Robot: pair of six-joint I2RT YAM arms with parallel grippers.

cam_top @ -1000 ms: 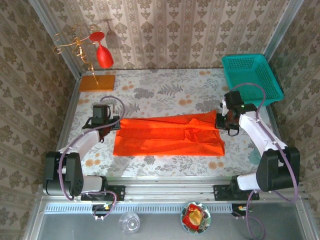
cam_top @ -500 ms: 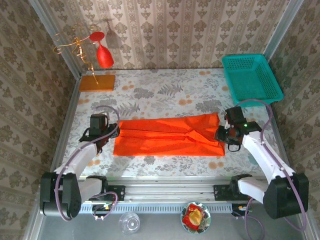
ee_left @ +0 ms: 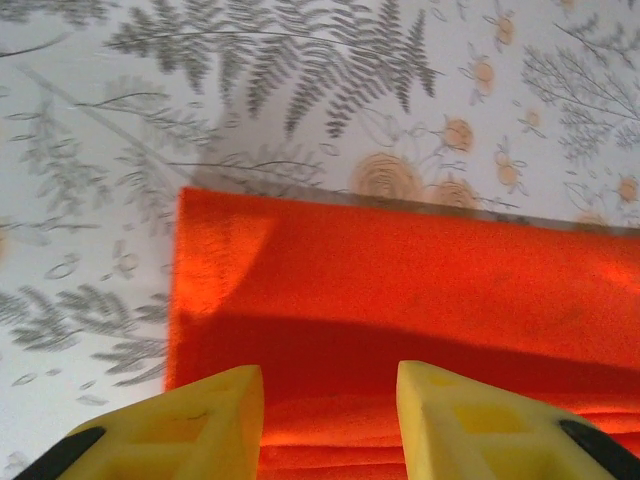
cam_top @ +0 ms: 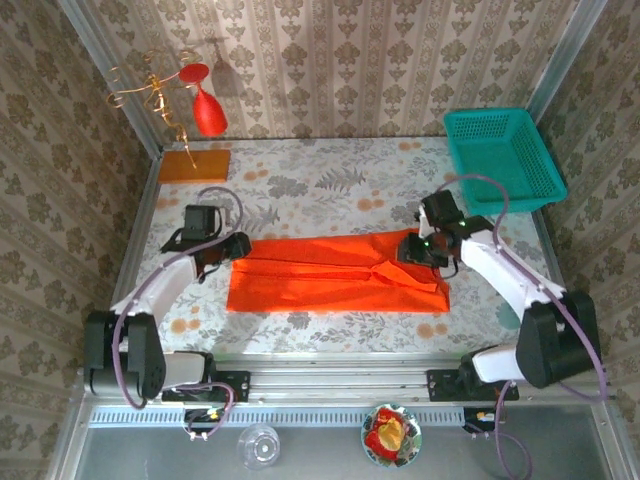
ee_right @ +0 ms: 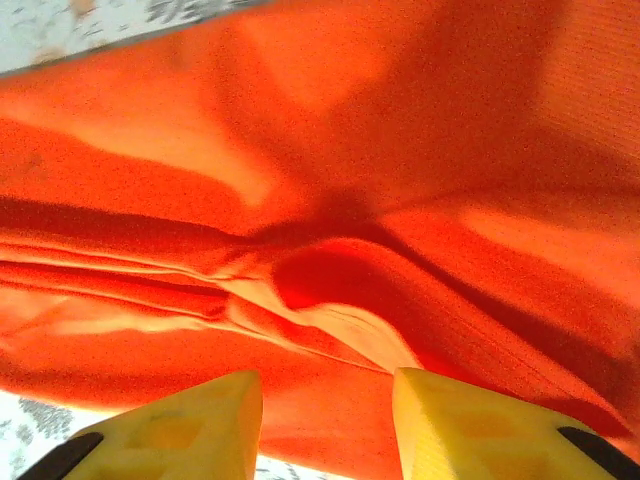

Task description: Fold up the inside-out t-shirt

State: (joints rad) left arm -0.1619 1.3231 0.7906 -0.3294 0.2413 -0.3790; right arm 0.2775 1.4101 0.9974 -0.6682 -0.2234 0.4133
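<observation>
The inside-out t-shirt [cam_top: 335,275] lies as a long orange-red band across the middle of the floral table, with creases near its right end. My left gripper [cam_top: 224,250] hovers at the shirt's left end. In the left wrist view the yellow fingers [ee_left: 215,415] of that gripper [ee_left: 328,378] stand apart over the flat cloth [ee_left: 420,290] with nothing between them. My right gripper [cam_top: 413,248] is above the shirt's right part. In the right wrist view that gripper [ee_right: 325,385] is open over bunched folds [ee_right: 330,300], holding nothing.
A teal basket [cam_top: 505,155] stands at the back right. An orange-brown board [cam_top: 195,165] lies at the back left, under a wire stand with a red wine glass [cam_top: 208,112]. A clear glass [cam_top: 260,443] and a small plate [cam_top: 391,432] sit below the near rail.
Both grippers held the shirt, already a narrow band, then let go. The right gripper has since moved left and farther back over the cloth.
</observation>
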